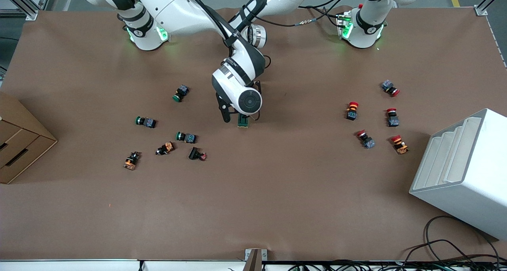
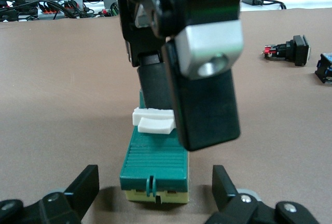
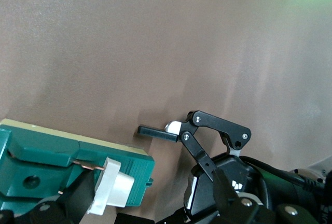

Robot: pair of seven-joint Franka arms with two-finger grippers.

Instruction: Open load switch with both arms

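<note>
- Black cables hang off the table edge closest to the front camera.
- Cardboard box sits at the right arm's end of the table, with the green push buttons scattered between it and the centre.
- The load switch lies flat at mid-table, its long axis running from the front camera toward the bases.
- The right gripper stands upright over the switch. Its fingers are spread, with the white lever just beside one of them.
- The left gripper is low at the switch's lever-free end. Its fingers are released, flanking the body without touching it, and it lines up with the long axis.
- Judgement: closing the left gripper would brace the body, and the right gripper, nearer the lever, would then work it.
- Red push buttons and a white rack lie toward the left arm's end.
</note>
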